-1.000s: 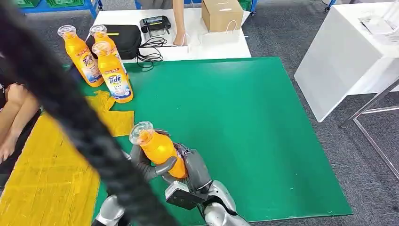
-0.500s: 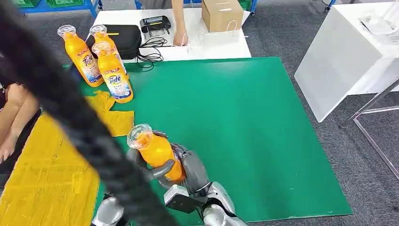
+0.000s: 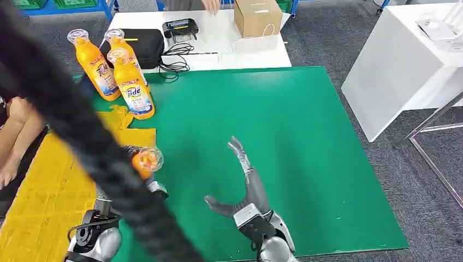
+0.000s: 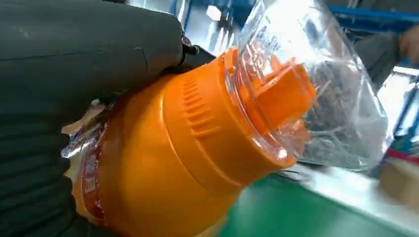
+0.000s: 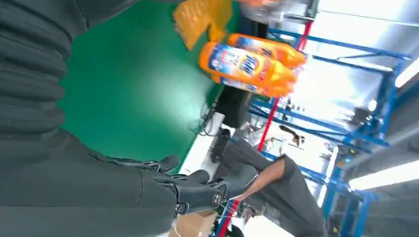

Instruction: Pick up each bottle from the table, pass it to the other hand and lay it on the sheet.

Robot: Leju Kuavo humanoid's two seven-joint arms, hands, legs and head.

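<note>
Now the left hand [image 4: 74, 98] grips an orange bottle [image 3: 143, 162] at the near left, over the edge of the yellow sheet [image 3: 49, 202], while the right hand [image 3: 244, 185] hangs with fingers spread wide and holding nothing over the green mat [image 3: 306, 142]. Three more bottles [image 3: 117, 71] stand at the far left. Beyond lie a white table [image 3: 240, 49] and grey floor [image 3: 327, 38]. A thick black cable [image 3: 82, 136] hides much of the left arm.

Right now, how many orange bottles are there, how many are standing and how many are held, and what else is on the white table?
Orange bottles standing: 3
Orange bottle held by left hand: 1
Cardboard box: 1
Black case: 1
Black device: 1
Total: 7
</note>
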